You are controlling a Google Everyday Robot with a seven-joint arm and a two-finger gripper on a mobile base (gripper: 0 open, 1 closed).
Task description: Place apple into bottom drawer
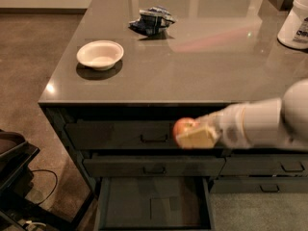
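The apple (182, 127), small, red with yellowish patches, is held in my gripper (191, 134), whose pale fingers (197, 137) are shut on it. The gripper and white arm (260, 124) reach in from the right, in front of the top drawer's face, below the counter edge. The bottom drawer (153, 207) is pulled open beneath it, dark grey and shallow, with a paler square patch on its floor. The apple hangs above the drawer's back part, well clear of its floor.
On the grey counter (192, 57) stand a white bowl (100, 55), a crumpled blue bag (152, 21) and a white tub (295, 20). Two shut handled drawers (154, 166) sit above the open one. Dark equipment (14, 162) stands at the left on the floor.
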